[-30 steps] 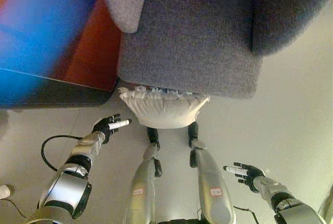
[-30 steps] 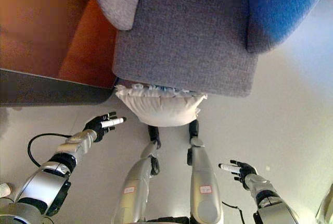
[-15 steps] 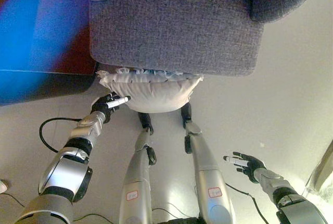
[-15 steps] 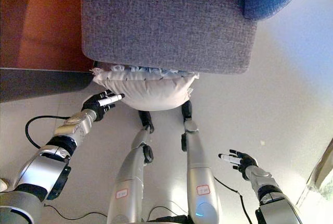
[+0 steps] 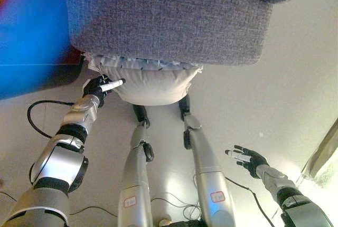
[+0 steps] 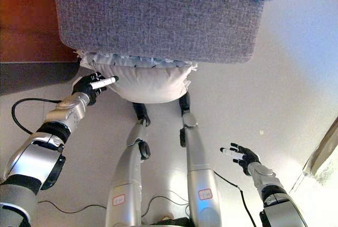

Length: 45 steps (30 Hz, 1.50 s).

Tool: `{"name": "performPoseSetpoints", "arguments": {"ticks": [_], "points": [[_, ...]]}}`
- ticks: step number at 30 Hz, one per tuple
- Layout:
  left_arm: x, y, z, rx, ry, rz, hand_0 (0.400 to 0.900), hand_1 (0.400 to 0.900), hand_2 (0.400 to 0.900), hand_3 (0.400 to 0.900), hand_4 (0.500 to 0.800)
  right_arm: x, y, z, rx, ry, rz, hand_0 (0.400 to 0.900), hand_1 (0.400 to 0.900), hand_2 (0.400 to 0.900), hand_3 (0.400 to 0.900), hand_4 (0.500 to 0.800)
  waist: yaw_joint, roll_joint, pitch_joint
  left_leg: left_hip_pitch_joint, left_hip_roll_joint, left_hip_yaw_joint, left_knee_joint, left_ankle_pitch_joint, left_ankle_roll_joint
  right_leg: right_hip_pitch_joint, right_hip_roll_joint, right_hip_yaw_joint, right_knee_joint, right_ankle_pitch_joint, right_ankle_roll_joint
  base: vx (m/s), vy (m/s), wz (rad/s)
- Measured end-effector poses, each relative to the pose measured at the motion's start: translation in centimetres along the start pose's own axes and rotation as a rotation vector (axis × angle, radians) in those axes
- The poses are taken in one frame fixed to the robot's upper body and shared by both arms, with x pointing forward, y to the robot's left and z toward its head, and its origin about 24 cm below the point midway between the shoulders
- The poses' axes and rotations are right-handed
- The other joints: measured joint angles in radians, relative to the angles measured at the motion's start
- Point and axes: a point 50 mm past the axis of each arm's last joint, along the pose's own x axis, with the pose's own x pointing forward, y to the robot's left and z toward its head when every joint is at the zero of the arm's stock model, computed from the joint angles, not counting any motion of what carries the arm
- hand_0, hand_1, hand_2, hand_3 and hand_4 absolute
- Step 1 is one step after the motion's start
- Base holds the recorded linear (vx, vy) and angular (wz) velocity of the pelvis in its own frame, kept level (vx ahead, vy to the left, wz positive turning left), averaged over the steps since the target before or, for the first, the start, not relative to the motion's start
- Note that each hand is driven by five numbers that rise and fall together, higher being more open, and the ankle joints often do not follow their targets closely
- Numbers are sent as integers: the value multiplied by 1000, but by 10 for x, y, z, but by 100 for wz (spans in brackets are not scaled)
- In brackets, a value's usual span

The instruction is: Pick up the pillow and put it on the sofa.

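Note:
A white pillow (image 5: 150, 82) with a frilled edge lies on the floor against the front of the grey sofa (image 5: 169, 16); it also shows in the right eye view (image 6: 142, 82). My left hand (image 5: 99, 86) is at the pillow's left corner with fingers straight, one white-tipped finger touching the pillow. My right hand (image 5: 247, 157) hovers open over the floor at the lower right, well away from the pillow.
A dark low edge and reddish-brown furniture (image 6: 26, 31) lie left of the sofa. The pale floor (image 5: 285, 90) stretches to the right. An angled object edge (image 5: 325, 155) shows at the far right.
The camera has shifted, sliding the scene left and the sofa closer. My left hand has moved to the pillow's left corner. My right hand has stayed spread at the lower right.

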Motion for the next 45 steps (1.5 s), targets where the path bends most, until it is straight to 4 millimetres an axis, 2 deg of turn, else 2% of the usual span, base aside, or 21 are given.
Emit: {"name": "performPoseSetpoints", "arguments": {"ticks": [3,9,10,11,12,20,34,38,41,42,43,44,45], "points": [[0,6,9,4,-11,24,900,900,900,900,800,0,0,1,14,-3,0,900,900,900,900,800,-17,-11,0,-23,2,0,16,-1,0,-23,1,4,11,1,-1,9,-18,-2],[2,4,26,11,-19,38,900,900,900,900,800,0,0,1,17,1,6,900,900,900,900,800,-18,-21,0,-64,6,1,48,-7,2,-60,1,9,30,1,-1,0,0,0],[2,4,27,11,-19,39,694,694,694,694,676,0,0,1,17,1,6,900,900,900,900,800,-18,-21,0,-65,6,1,49,-7,2,-61,1,9,31,1,-1,0,0,0],[2,3,30,5,-21,42,424,424,424,424,514,0,0,1,18,1,6,900,900,900,900,800,-18,-23,0,-73,6,1,54,-8,2,-69,1,10,36,1,-1,2,-31,3],[2,4,31,4,-23,46,400,400,400,400,500,0,0,1,19,0,6,900,900,900,900,800,-19,-23,0,-78,6,1,57,-9,3,-74,1,11,38,1,-1,5,-39,4],[1,17,40,47,-36,100,400,400,400,400,500,0,1,2,36,-7,7,900,900,900,900,800,-40,-33,0,-107,5,1,66,-11,4,-101,0,13,44,2,-1,0,-6,1],[1,15,36,69,-25,104,400,400,400,400,500,1,2,3,53,-18,9,900,900,900,900,800,-39,-41,1,-94,3,2,71,-11,4,-90,-3,15,57,1,-2,-8,-5,3],[1,12,19,94,13,88,400,400,400,400,500,1,4,4,53,-35,15,900,900,900,900,800,-38,-43,1,-27,1,9,58,-10,4,-30,-7,19,52,1,-2,-11,24,-1],[-1,5,-10,101,72,61,400,400,400,400,500,2,10,1,58,-30,27,900,900,900,900,800,-37,-44,1,65,1,18,30,-9,3,54,-5,21,36,-1,-2,1,12,-2],[-1,5,-12,101,78,58,400,400,400,400,500,2,10,1,59,-28,28,900,900,900,900,800,-36,-44,1,73,1,18,29,-9,3,61,-5,21,35,-1,-2,44,5,-6],[-3,-3,-30,93,111,32,400,400,400,400,500,2,14,-3,63,-19,36,900,900,900,900,800,-34,-44,1,139,2,19,8,-10,3,123,-4,21,21,-6,-2,33,2,-6],[-3,-3,-31,91,113,29,400,400,400,400,500,2,14,-4,63,-18,37,900,900,900,900,800,-33,-44,1,146,1,20,5,-10,3,130,-4,21,19,-6,-2,38,5,-8],[-6,-9,-45,83,141,-2,400,400,400,400,500,3,18,-6,66,-11,44,900,900,900,900,800,-29,-44,1,209,1,21,-19,-10,3,188,-2,20,-1,-8,-5,19,2,-3]]}}
